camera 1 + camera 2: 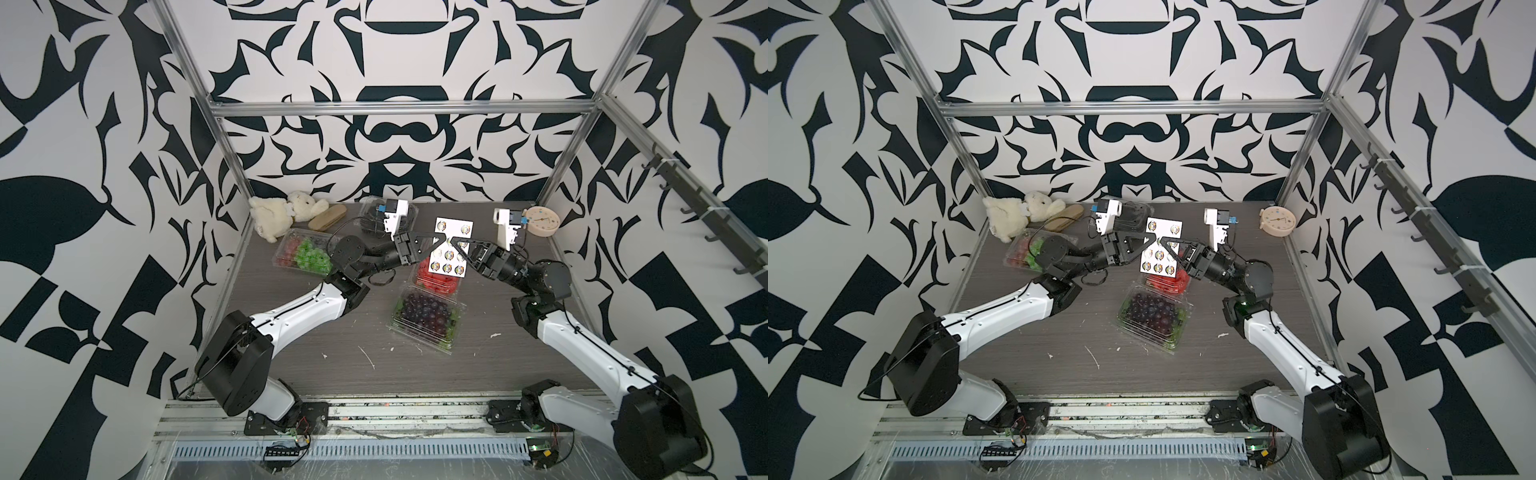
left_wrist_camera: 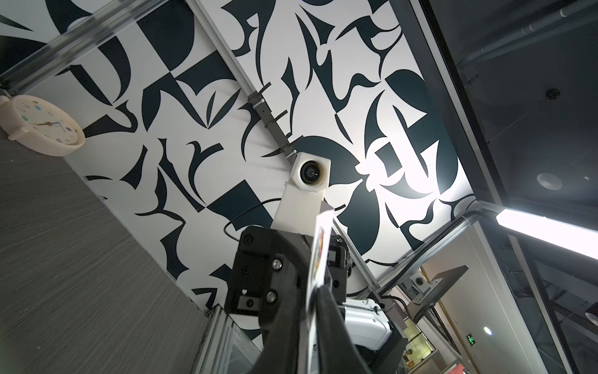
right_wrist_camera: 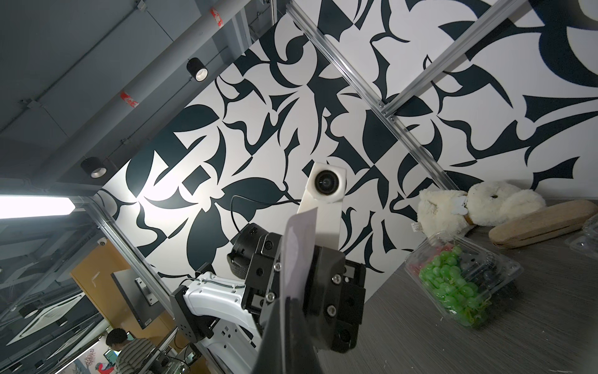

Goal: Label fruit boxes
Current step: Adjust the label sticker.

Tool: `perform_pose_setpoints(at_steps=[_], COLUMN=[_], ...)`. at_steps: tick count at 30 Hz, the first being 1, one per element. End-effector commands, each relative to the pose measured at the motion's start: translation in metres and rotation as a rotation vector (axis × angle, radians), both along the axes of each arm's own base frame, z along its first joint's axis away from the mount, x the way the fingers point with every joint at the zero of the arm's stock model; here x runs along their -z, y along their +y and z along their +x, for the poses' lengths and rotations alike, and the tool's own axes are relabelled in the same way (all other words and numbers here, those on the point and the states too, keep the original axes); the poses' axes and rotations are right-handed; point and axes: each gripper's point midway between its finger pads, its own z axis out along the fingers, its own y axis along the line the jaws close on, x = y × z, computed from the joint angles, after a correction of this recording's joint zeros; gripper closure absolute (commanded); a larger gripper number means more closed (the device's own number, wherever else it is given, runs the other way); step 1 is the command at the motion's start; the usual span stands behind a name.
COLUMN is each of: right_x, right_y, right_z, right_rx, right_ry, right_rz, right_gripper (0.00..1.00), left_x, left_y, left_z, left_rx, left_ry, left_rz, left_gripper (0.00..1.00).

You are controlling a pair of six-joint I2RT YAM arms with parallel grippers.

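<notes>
1. Nearest me on the dark grey surface lies the purple grape box, set askew, with small white scraps scattered on the bare boards in front of it.
2. Just behind it, at its far edge, sits the strawberry box. It is partly hidden beneath what the arms hold above it.
3. Above the strawberries the two arms meet almost tip to tip. Between them a white sticker sheet is held off the surface, and both top views show its rows of round, colourful stickers.
4. The right hand is clamped tight on the sheet. Its wrist view shows the paper running edge-on down between the fingers.
5. The left hand comes in from the opposite side. In its wrist view the fingers press narrowly against both faces of the sheet, pinching it.
6. Off to the left, well apart from those two boxes, lies the mixed green grape box, with red and dark berries beside the green.
7. Farther back, near the rear wall, is the black berry box, partly behind the left arm's wrist camera.
8. Along the back edge, a cream plush toy slumps in the left corner with a tan case just beside it. A pale clock stands near the right rear corner.
</notes>
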Motion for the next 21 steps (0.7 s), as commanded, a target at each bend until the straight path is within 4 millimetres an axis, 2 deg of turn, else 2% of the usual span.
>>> perform_pose_setpoints(at_steps=[1, 3, 5, 7, 9, 21], right_x=[-0.0231, -0.0238, -0.0237, -0.0237, -0.024, -0.0262], right_y=[-0.0018, -0.0018, -0.0019, -0.002, -0.0021, -0.0021], right_z=[-0.0151, -0.0156, -0.0158, -0.0157, -0.0158, -0.0173], right_rx=[-0.018, -0.019, -0.019, -0.018, -0.018, -0.027], right_ry=[-0.101, -0.103, -0.103, -0.102, -0.102, -0.109], right_rz=[0.029, 0.03, 0.03, 0.031, 0.031, 0.039], right_gripper=[1.0, 1.0, 1.0, 1.0, 1.0, 1.0], left_x=[-0.017, -0.0183, -0.0195, -0.0202, -0.0201, -0.0199], left_y=[0.0105, 0.0112, 0.0104, 0.0101, 0.0094, 0.0025], left_z=[-0.0073, -0.0078, -0.0081, -0.0083, -0.0078, -0.0072], left_rx=[-0.001, 0.003, 0.012, 0.021, 0.032, 0.084], left_ry=[-0.048, -0.047, -0.047, -0.044, -0.037, -0.015], left_rz=[-0.053, -0.061, -0.066, -0.079, -0.092, -0.14], left_gripper=[0.85, 0.86, 0.94, 0.94, 1.0, 0.99])
